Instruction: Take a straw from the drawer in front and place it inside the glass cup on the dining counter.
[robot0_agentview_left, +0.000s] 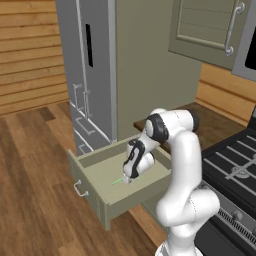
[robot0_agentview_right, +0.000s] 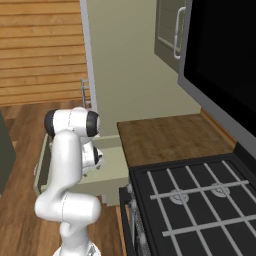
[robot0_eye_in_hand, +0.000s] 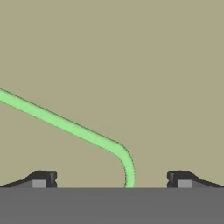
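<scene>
Gripper (robot0_eye_in_hand: 111, 179) fully open, empty, low over straw (robot0_eye_in_hand: 65, 124) flat on drawer (robot0_agentview_left: 100, 200) floor. Straw looks light, thin, slippery, crushable; pinch gently near bend between fingertips (robot0_eye_in_hand: 41, 179).

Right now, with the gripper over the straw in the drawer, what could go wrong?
The open gripper straddles only the bent tip of the thin straw; closing there may let it slip or pivot. The hand sits low inside the drawer, so its fingers might scrape the floor.
</scene>
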